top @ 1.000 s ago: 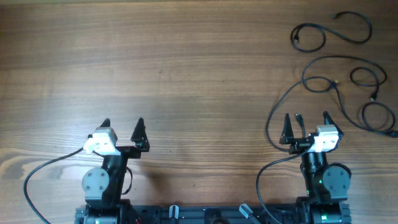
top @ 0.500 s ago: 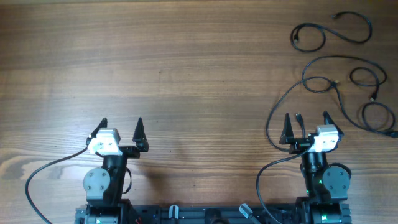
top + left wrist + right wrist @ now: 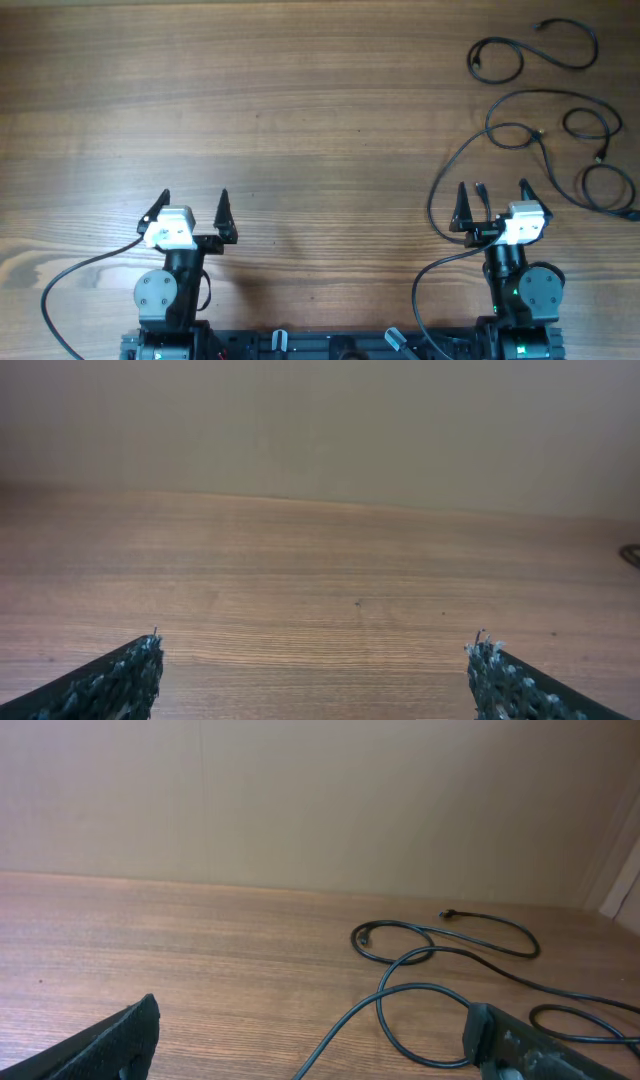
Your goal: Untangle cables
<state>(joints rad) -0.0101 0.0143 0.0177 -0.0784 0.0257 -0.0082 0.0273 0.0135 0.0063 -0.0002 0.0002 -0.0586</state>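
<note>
Several thin black cables lie as separate loose loops at the far right of the table. One figure-eight cable (image 3: pixel 530 52) lies at the top right. A longer cable (image 3: pixel 540 135) with small loops runs below it, and its tail curves down towards my right gripper. In the right wrist view the far cable (image 3: pixel 440 935) and a nearer loop (image 3: pixel 425 1010) lie ahead and to the right. My right gripper (image 3: pixel 490 198) (image 3: pixel 315 1020) is open and empty, with the cable tail beside its left finger. My left gripper (image 3: pixel 192 204) (image 3: pixel 315 650) is open and empty over bare wood.
The wooden table (image 3: pixel 300 110) stretches wide in front of both arms. Thin black wires run from the wrists down towards the near edge. A sliver of cable shows at the right edge of the left wrist view (image 3: pixel 632 554).
My left gripper has turned slightly and settled a little to the left. The right arm and the cables have not moved.
</note>
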